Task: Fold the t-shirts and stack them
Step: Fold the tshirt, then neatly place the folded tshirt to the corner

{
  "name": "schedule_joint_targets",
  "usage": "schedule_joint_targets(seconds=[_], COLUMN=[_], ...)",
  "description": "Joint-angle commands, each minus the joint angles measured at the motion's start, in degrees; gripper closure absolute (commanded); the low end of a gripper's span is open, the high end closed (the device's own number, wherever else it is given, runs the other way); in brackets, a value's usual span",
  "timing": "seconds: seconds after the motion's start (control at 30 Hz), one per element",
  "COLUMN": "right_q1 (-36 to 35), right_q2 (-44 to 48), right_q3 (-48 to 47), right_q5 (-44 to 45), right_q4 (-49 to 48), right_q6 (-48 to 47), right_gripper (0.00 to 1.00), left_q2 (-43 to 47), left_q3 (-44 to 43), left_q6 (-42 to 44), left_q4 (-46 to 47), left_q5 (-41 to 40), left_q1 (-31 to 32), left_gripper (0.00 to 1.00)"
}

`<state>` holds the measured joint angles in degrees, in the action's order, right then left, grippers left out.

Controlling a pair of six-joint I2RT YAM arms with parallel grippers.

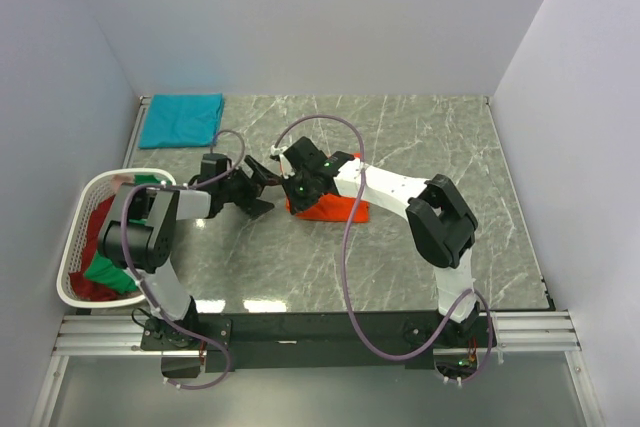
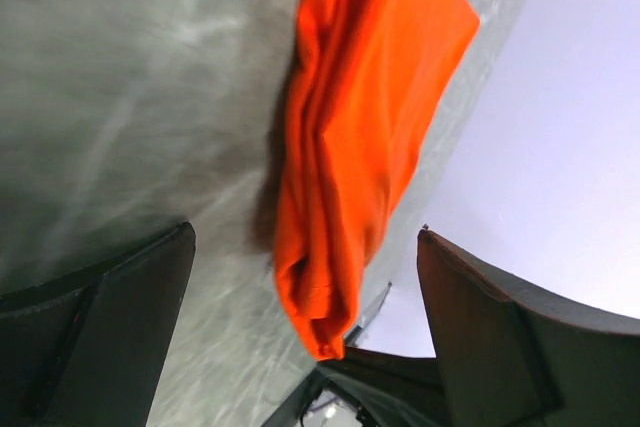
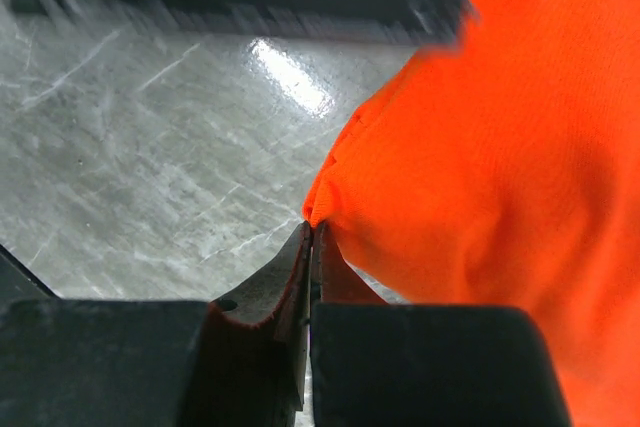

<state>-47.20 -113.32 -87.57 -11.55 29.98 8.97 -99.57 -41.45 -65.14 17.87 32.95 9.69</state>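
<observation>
The bright orange t-shirt (image 1: 335,209) lies bunched on the grey marble table, near the middle. My right gripper (image 1: 293,193) is at its left end, shut on a corner of the orange t-shirt (image 3: 480,147), with the cloth edge pinched at the tips of the right gripper (image 3: 311,229). Just left of it my left gripper (image 1: 264,190) stands wide open and holds nothing. Seen from the left wrist, the orange t-shirt (image 2: 360,137) lies ahead between the spread fingers of the left gripper (image 2: 305,237). A teal t-shirt (image 1: 181,119) lies folded at the back left.
A white slatted laundry basket (image 1: 118,178) stands at the left edge, holding a green shirt (image 1: 105,269) and a dark red shirt (image 1: 86,237). White walls enclose the table on three sides. The two grippers are close together over the table's middle.
</observation>
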Motion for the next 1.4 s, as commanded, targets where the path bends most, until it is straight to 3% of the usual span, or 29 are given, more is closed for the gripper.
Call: schedule_joint_targets(seconds=[0.0, 0.07, 0.2, 0.47, 0.8, 1.17, 1.37], right_q1=[-0.09, -0.09, -0.17, -0.09, -0.17, -0.17, -0.09], right_q2=[3.28, 3.63, 4.42, 6.7, 7.67, 8.11, 7.06], right_q3=[-0.85, -1.11, -0.76, 0.73, 2.05, 3.9, 3.2], right_q5=[-0.75, -0.49, -0.4, -1.28, -2.07, -1.46, -1.02], right_q4=[-1.15, -1.32, -1.5, -2.12, -2.38, -3.52, -3.87], right_q6=[0.87, 1.31, 1.84, 3.42, 4.74, 5.79, 6.49], right_gripper=[1.0, 1.0, 1.0, 1.0, 1.0, 1.0, 1.0], left_q2=[-2.12, -4.04, -7.65, -13.89, -17.5, -19.43, -19.08], left_q3=[0.5, 0.15, -1.26, -4.86, -10.05, -15.15, -17.34], left_q6=[-5.43, -7.1, -9.03, -12.2, -12.02, -10.97, -7.63], left_q4=[3.75, 3.49, 2.88, 3.05, 3.14, 1.38, -2.92], left_q5=[-0.87, -1.05, -0.87, -1.22, -5.52, -11.06, -14.05], left_q1=[2.96, 4.45, 5.42, 7.18, 7.01, 6.39, 6.57], left_gripper=[0.01, 0.01, 0.12, 0.16, 0.38, 0.4, 0.46])
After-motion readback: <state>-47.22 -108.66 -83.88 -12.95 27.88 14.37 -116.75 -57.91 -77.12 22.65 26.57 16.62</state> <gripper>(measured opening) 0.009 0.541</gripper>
